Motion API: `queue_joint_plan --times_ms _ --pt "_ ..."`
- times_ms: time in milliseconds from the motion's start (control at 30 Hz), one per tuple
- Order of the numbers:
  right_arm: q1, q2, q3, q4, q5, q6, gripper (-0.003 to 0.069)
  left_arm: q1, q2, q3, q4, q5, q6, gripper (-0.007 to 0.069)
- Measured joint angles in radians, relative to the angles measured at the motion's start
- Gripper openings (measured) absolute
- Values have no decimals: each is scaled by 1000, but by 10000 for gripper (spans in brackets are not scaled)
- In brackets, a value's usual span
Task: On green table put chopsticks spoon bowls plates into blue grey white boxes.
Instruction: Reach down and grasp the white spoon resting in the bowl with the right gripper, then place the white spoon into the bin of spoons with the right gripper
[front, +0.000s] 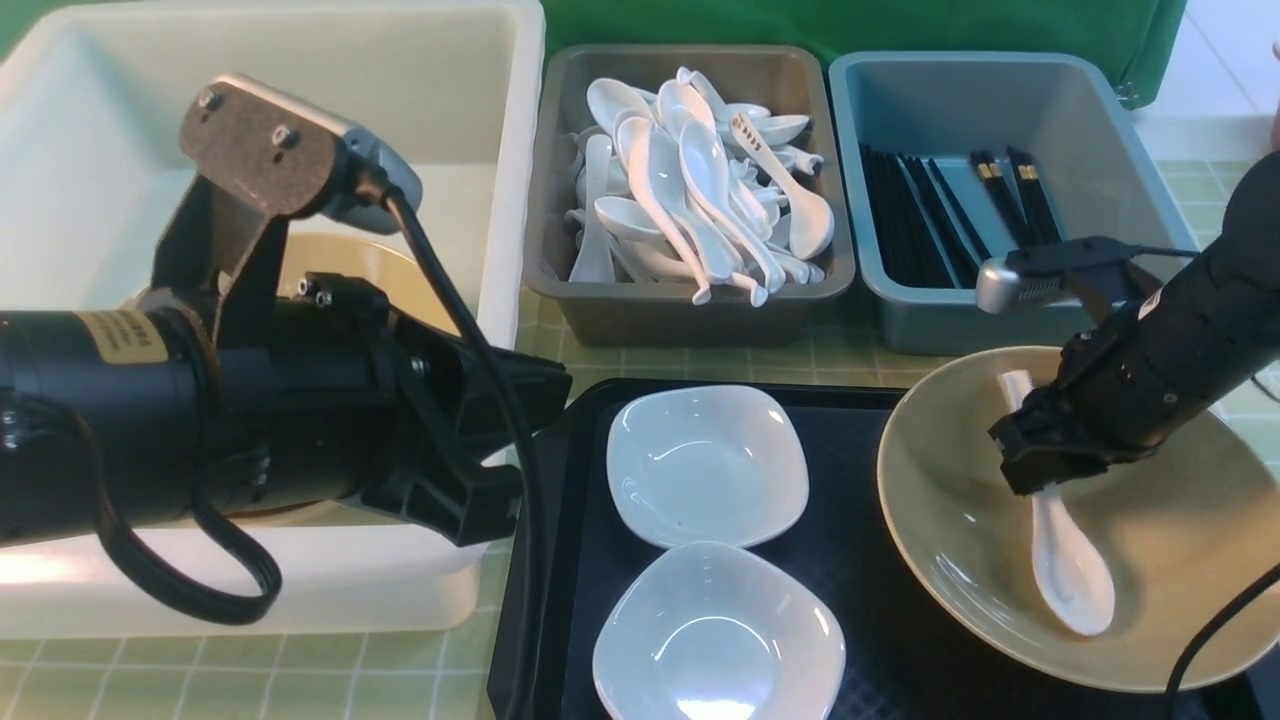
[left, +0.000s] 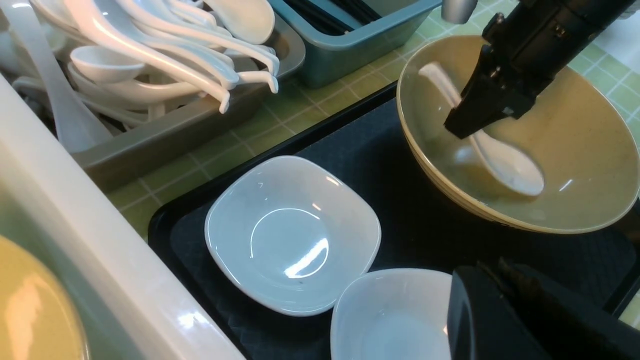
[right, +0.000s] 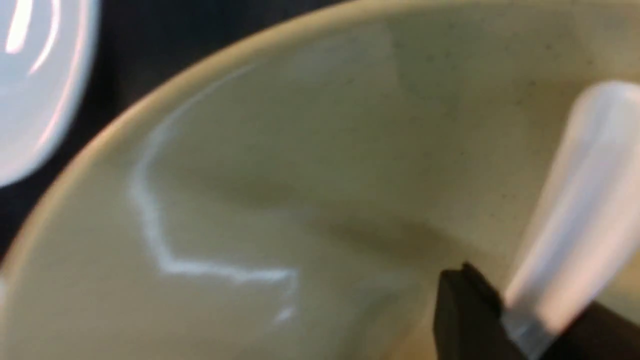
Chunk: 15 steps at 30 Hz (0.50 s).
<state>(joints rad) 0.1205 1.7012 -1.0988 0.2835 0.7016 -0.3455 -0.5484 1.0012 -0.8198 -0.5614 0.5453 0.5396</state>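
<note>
Two end effectors for you to check: right end effector was clamped on handle of white spoon, spoon lying in beige bowl on black tray. Your left end effector was shut, empty, at tray's left edge beside white box. On tray too sat far dish, near dish.

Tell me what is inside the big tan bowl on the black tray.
One white spoon lies inside the bowl. The right gripper grips its handle and covers that part. The arm also hides some of the bowl's inside.
</note>
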Motion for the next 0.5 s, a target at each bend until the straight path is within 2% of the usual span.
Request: queue_joint_plan --times_ms 100,133,233,400,500 --pt "0 -41 -85 -1 90 -20 130 0 0 0 0 0 0 -1" --pt "0 -64 -172 7 157 -24 130 0 0 0 0 0 0 -1" --pt "0 -75 -354 68 208 -28 130 0 0 0 0 0 10 -1" --pt "53 24 -681 243 123 -105 130 0 0 0 0 -4 33 -1" --pt "95 121 -795 268 42 -134 130 0 0 0 0 -4 36 -1"
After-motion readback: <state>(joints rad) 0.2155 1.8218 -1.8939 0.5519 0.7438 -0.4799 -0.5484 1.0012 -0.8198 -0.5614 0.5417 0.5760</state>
